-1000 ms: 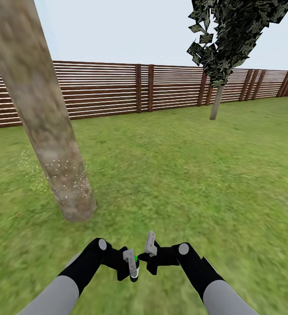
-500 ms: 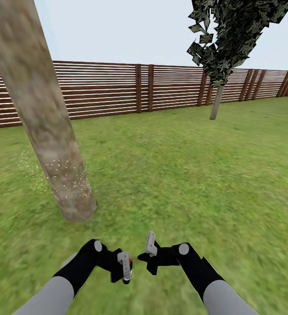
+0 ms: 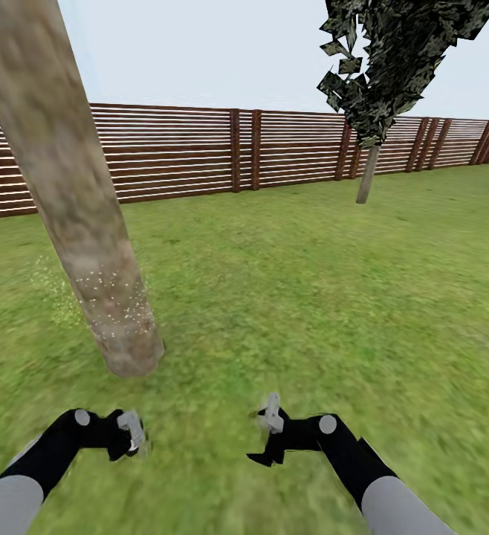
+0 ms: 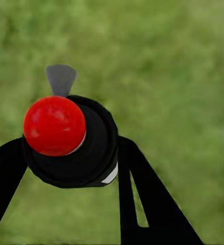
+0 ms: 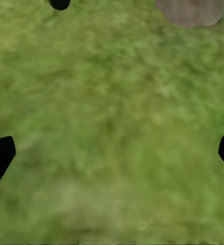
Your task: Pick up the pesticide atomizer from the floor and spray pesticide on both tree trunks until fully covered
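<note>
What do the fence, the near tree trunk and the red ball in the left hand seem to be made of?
Fence: reddish-brown wood, horizontal slats, matte.
Near tree trunk: rough grey-brown bark, mottled, white specks low down.
Red ball: smooth, probably glossy plastic, on a black body held in the left hand.

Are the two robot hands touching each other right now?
Apart. The head view shows a wide strip of grass between the left gripper and the right gripper.

Red-capped black atomizer (image 4: 71, 140) between fingers (image 4: 142, 199)

Head camera looks forward and down over lawn (image 3: 289, 297) — both wrist cameras face that grass close up.
</note>
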You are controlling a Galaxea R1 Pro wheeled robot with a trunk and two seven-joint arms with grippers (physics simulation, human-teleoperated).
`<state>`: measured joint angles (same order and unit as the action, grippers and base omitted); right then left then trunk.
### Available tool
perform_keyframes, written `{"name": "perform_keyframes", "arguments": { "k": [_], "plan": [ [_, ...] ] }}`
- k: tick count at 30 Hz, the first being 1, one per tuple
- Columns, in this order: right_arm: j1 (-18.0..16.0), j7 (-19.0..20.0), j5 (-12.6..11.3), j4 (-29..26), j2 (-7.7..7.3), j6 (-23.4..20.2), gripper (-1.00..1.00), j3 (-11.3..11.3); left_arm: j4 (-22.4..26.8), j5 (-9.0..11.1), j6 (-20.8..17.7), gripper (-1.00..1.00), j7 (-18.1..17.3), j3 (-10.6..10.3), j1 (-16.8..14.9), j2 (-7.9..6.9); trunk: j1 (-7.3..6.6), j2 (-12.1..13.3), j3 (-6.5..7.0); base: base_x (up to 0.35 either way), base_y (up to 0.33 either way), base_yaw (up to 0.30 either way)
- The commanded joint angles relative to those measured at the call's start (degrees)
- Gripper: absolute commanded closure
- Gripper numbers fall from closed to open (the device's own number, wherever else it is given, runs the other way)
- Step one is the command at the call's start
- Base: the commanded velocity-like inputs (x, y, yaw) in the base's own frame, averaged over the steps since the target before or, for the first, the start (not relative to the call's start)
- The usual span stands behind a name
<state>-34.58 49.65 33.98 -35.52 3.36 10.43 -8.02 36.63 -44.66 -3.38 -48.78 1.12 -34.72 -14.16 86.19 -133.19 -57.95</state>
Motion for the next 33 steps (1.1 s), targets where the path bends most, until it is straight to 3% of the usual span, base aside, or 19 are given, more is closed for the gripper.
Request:
{"name": "perform_keyframes", "arguments": {
  "k": [1,2,3,5,6,8,10,12,15,19,25,33],
  "plan": [
    [0.04,-2.81,0.41,0.33,-1.74,0.39,-1.0,0.11,-0.35,0.65,-0.29,1.0,2.95,5.26,0.15,0.24,-0.01,-0.02,-0.06,0.0,0.0,0.0],
    [0.13,-6.48,0.34,1.7,-3.03,0.43,-1.0,0.56,-1.56,1.75,-0.22,1.0,5.57,9.99,0.32,0.38,-0.01,-0.02,-0.06,0.0,0.0,0.0],
    [0.17,-12.39,0.27,4.88,-3.76,0.49,-1.0,2.36,-3.77,4.2,-0.04,1.0,8.04,15.88,0.47,0.44,-0.01,-0.02,-0.06,0.0,0.0,0.0],
    [0.27,-26.53,0.1,14.14,-4.05,0.86,-1.0,8.94,-7.85,9.64,1.6,1.0,12.73,27.38,2.01,0.33,-0.01,-0.02,-0.06,0.0,0.0,0.0],
    [0.28,-31.63,-0.05,17.34,-4.06,1.64,-1.0,11.61,-8.5,10.8,3.8,1.0,14.92,30.65,3.32,0.39,-0.01,-0.02,-0.06,0.0,0.0,0.0],
    [1.01,-47.9,-2.5,25.12,-4.12,9.04,-1.0,19.06,-10.23,12.86,11.76,1.0,24.99,38.61,7.6,0.76,-0.01,-0.02,-0.06,0.0,0.0,0.0],
    [3.66,-64.09,-4.52,29.91,-4.14,20.52,-1.0,21.8,-13.48,15.21,17.66,1.0,35.67,44.02,11.15,1.9,-0.01,-0.02,-0.06,0.0,0.0,0.0],
    [6.62,-71.72,-4.95,31.26,-4.1,26.36,-1.0,22.33,-15.41,16.48,23.44,1.0,39.2,45.58,13.96,2.21,-0.01,-0.02,-0.06,0.0,0.0,0.0],
    [8.51,-74.21,-4.64,32.61,-3.41,30.54,-1.0,22.43,-20.11,16.79,28.85,1.0,40.31,46.09,16.74,2.3,-0.01,-0.02,-0.06,0.0,0.0,0.0],
    [9.92,-74.64,-4.54,33.86,-2.17,31.04,-1.0,22.52,-25.67,16.59,29.5,1.0,40.43,46.08,17.13,2.28,-0.01,-0.02,-0.06,0.0,0.0,0.0],
    [10.41,-74.63,-4.56,34.0,-2.16,30.98,-1.0,22.52,-27.16,16.66,29.44,1.0,40.45,46.08,17.15,2.3,-0.01,-0.02,-0.06,0.0,0.0,0.0],
    [13.48,-74.61,-4.63,34.03,-1.95,30.95,-1.0,22.52,-27.16,16.76,29.48,1.0,40.53,46.17,17.23,2.11,-0.01,-0.02,-0.06,0.0,0.0,0.0]
  ]
}}
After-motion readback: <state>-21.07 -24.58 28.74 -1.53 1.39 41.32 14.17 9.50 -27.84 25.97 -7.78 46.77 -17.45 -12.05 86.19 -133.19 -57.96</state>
